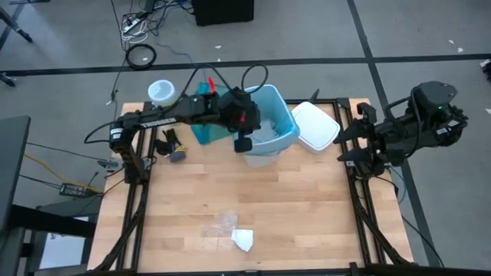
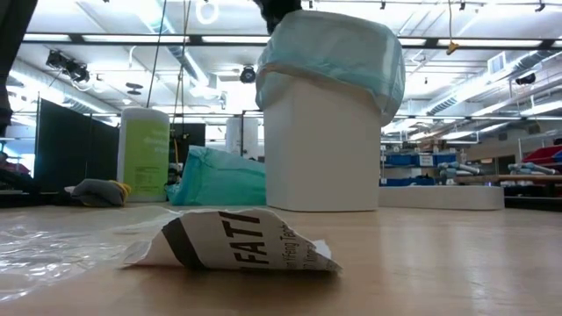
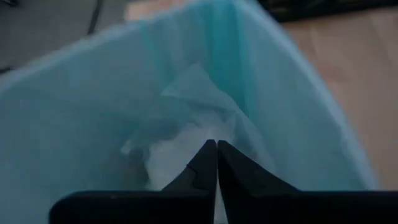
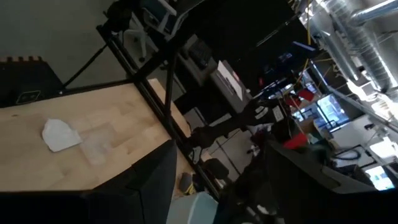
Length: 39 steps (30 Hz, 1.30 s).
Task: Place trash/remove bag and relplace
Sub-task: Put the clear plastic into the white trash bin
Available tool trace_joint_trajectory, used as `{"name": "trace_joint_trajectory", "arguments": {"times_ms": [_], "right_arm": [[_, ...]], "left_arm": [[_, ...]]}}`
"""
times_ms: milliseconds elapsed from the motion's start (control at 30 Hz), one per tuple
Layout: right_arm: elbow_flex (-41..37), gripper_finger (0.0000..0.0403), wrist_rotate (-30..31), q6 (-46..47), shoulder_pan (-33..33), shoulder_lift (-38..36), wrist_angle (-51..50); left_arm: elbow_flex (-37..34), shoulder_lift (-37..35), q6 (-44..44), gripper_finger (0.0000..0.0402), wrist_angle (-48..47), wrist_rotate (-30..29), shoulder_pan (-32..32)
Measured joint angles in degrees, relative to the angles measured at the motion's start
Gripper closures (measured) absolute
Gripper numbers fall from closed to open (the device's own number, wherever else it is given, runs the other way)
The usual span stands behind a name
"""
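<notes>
A white bin (image 2: pixel 320 149) stands at the table's far middle, lined with the light blue bag (image 1: pixel 278 115) whose edge is folded over the rim (image 2: pixel 334 53). My left gripper (image 3: pixel 216 144) hangs over the bin's mouth, at its left rim (image 1: pixel 244 142), pointing down into it; its fingers are shut with nothing between the tips. Crumpled white paper (image 3: pixel 180 149) lies inside on the liner's bottom. More trash lies near the front edge: a printed white scrap (image 1: pixel 243 240) (image 2: pixel 237 241) and clear plastic (image 1: pixel 219 225). My right gripper (image 1: pixel 345 146) (image 4: pixel 217 162) waits open high above the table's right side.
A teal-green bag (image 1: pixel 203 130) (image 2: pixel 219 180) lies left of the bin, with a wipes canister (image 1: pixel 162 92) and a dark bundle (image 1: pixel 175 146) farther left. The white lid (image 1: pixel 316 126) lies right of the bin. Bare wood stretches across the table's middle.
</notes>
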Motion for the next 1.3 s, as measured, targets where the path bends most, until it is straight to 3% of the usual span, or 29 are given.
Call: {"name": "trace_joint_trajectory", "arguments": {"times_ms": [133, 333, 433, 600, 700, 867, 1000, 1100, 1300], "right_arm": [[0.0, 0.0170, 0.0, 0.0, 0.0, 1.3, -0.1], [0.0, 0.0151, -0.1, 0.0, 0.0, 2.7, -1.0], [0.0, 0.0141, -0.3, 0.0, 0.0, 3.4, -1.3], [0.0, 0.0133, -0.4, 0.8, 0.4, 4.4, -3.0], [0.0, 0.0133, -0.4, 1.6, 1.4, 5.2, -4.8], [0.0, 0.0133, 0.0, 2.7, 3.0, 7.5, -8.1], [0.0, 0.0133, 0.0, 2.9, 3.3, 9.8, -8.8], [0.0, 0.0133, 0.1, 2.9, 3.3, 11.6, -9.5], [0.0, 0.0133, 2.5, 2.4, 3.1, 14.6, -15.4]], "left_arm": [[0.4, 0.0, 0.2, 0.0357, 0.3, 4.4, 2.7], [9.1, -0.1, -0.2, 0.0309, -0.6, 11.9, 4.1], [15.4, -0.1, -1.9, 0.0289, -6.0, 15.1, 3.4], [23.0, -2.1, -7.4, 0.0283, -20.8, 27.9, -1.3], [22.3, -5.6, -10.7, 0.0294, -27.4, 27.4, -7.9], [14.1, -12.2, -19.3, 0.0315, -27.5, 11.3, -19.6], [1.0, -17.4, -27.5, 0.0320, -23.4, -0.2, -27.4], [-11.3, -20.7, -33.4, 0.0320, -14.9, -4.0, -31.7], [-32.9, -24.4, -45.5, 0.0319, 4.3, -4.0, -38.1]]}}
